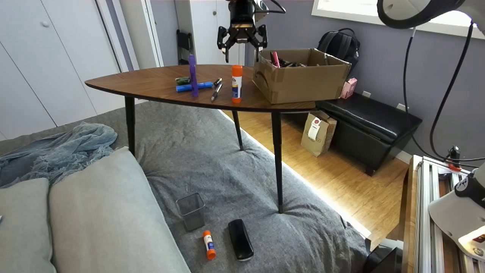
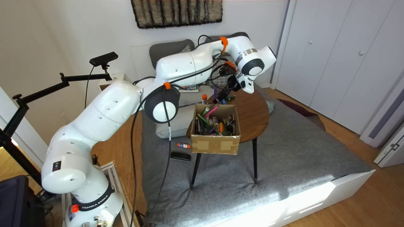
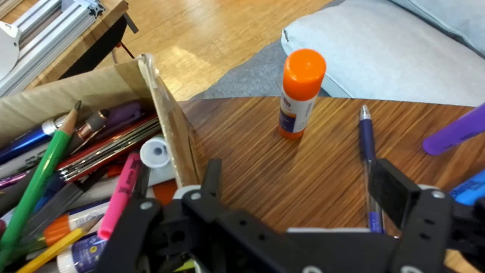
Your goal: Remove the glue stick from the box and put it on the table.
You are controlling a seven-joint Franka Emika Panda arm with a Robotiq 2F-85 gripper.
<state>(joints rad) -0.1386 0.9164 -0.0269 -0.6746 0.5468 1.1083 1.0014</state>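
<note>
An orange and white glue stick [image 1: 237, 84] stands upright on the brown wooden table [image 1: 151, 81], near its edge and beside the cardboard box [image 1: 308, 85]. It also shows in an exterior view [image 2: 204, 98] and upright in the wrist view [image 3: 297, 106]. The box [image 2: 215, 147] sits on the table, full of pens, markers and pencils. My gripper [image 1: 242, 58] is above the table, beside the box. In the wrist view the gripper [image 3: 296, 178] is open with nothing between its fingers, apart from the glue stick, which stands ahead of the fingertips.
A purple marker [image 1: 193, 76] stands on the table, with a blue marker [image 1: 195, 86] and pens [image 1: 216, 91] lying near it. Another glue stick [image 1: 209, 245], a black case [image 1: 240, 239] and a mesh cup [image 1: 190, 211] lie on the grey covering below.
</note>
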